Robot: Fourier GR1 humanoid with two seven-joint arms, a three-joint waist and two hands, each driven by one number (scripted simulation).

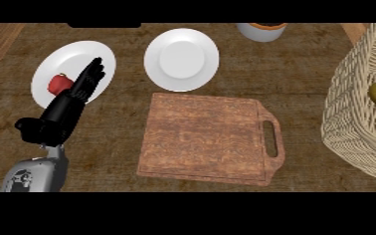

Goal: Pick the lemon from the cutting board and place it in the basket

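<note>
The wooden cutting board (209, 139) lies in the middle of the counter with nothing on it. At the right edge stands the wicker basket (349, 109), and a yellow-green rounded thing (373, 92), possibly the lemon, peeks out inside it at the frame's edge. My left hand (70, 104) rests open at the left, fingers straight and pointing up over a white plate. My right hand does not show.
A white plate (51, 62) at the left carries a red item (59, 83), partly behind my fingers. A second white plate (181, 58) sits behind the board. A grey cup (261, 31) stands at the back.
</note>
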